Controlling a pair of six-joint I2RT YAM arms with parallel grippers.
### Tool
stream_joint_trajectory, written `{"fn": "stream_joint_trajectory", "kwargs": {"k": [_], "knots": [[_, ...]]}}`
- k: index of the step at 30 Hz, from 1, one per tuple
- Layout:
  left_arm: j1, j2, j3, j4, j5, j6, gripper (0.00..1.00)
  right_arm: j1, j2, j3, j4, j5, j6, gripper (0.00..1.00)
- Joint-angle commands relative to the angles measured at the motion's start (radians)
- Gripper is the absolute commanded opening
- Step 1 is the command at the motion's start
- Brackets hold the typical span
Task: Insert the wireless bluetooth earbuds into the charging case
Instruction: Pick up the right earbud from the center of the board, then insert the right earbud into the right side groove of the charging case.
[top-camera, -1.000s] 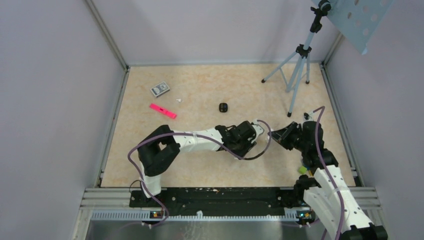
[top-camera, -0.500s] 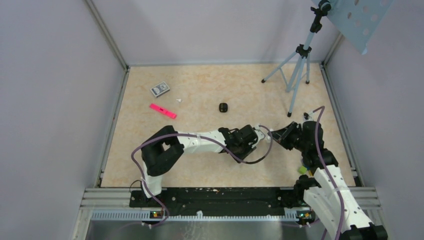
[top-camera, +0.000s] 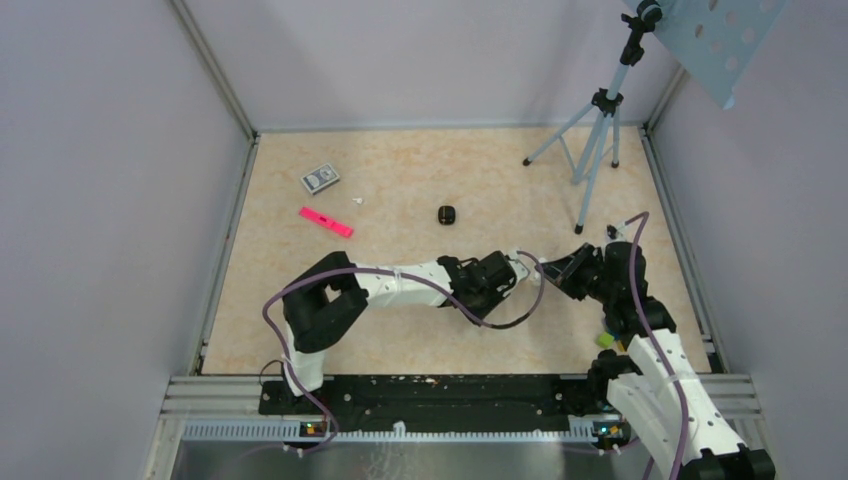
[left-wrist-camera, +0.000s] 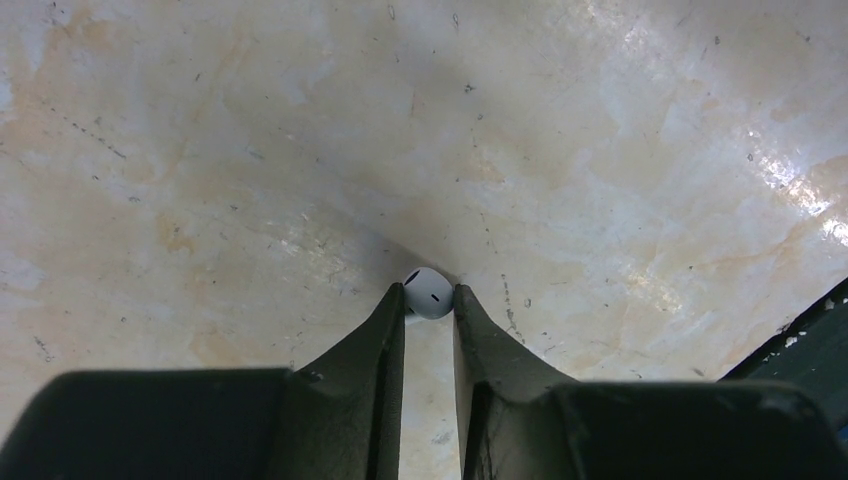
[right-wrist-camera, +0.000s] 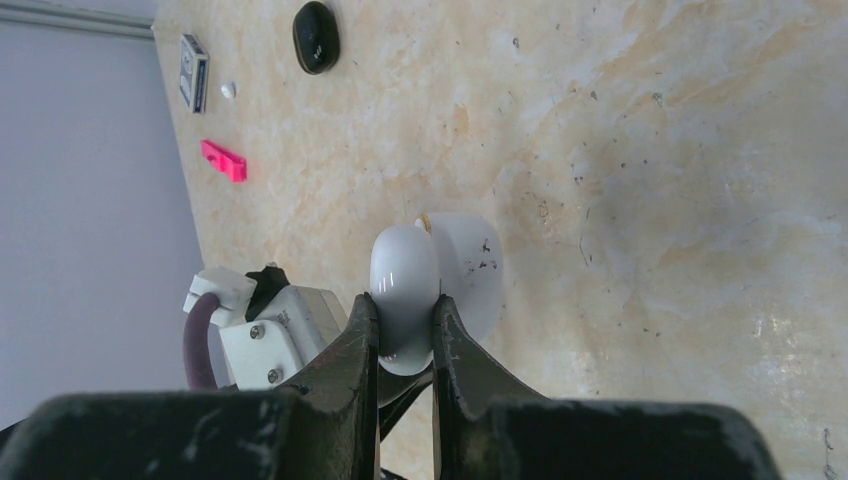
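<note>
- Left wrist view: your left gripper (left-wrist-camera: 429, 303) is pinching a white earbud (left-wrist-camera: 430, 292) on the table, near the charging case (right-wrist-camera: 405, 262).
- Your right gripper (right-wrist-camera: 405, 322) is clamping that charging case.

Enclosure around my work area, soft glare overhead.
Beige marbled surface (top-camera: 400, 170), scuffed and speckled; pale lavender walls (top-camera: 100, 200) on three sides, aluminium rails (top-camera: 215, 72) in the corners; grey tripod (top-camera: 604, 100) far right, perforated panel (top-camera: 725, 40) above it.
</note>
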Motion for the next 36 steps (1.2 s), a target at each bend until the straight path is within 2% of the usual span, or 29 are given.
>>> {"fn": "stream_joint_trajectory", "kwargs": {"k": [1,6,11,18,22,24,29,31,36], "knots": [[-0.008,0.006,0.030,-0.019,-0.019,-0.012,0.18,-0.011,0.002,0.033,0.032,-0.012,-0.005,0.00],[0.003,-0.042,0.072,-0.059,0.017,-0.005,0.13,-0.010,0.007,0.038,0.042,-0.026,-0.020,0.00],[0.086,-0.137,0.081,-0.062,0.229,-0.010,0.09,-0.010,0.028,0.048,0.057,-0.057,-0.046,0.00],[0.267,-0.310,0.030,-0.009,0.501,-0.047,0.09,-0.010,0.068,0.062,0.097,-0.110,-0.064,0.00],[0.352,-0.406,-0.025,0.110,0.659,-0.120,0.08,-0.010,0.089,0.053,0.166,-0.187,-0.051,0.00],[0.372,-0.438,-0.052,0.220,0.739,-0.177,0.09,-0.010,0.106,0.042,0.222,-0.248,-0.032,0.00],[0.407,-0.449,-0.111,0.457,0.906,-0.353,0.09,-0.009,0.142,-0.014,0.486,-0.415,0.081,0.00],[0.416,-0.449,-0.130,0.553,0.958,-0.425,0.08,-0.009,0.149,-0.028,0.570,-0.448,0.125,0.00],[0.446,-0.463,-0.152,0.665,0.997,-0.527,0.09,-0.006,0.188,-0.064,0.809,-0.511,0.266,0.00]]}}
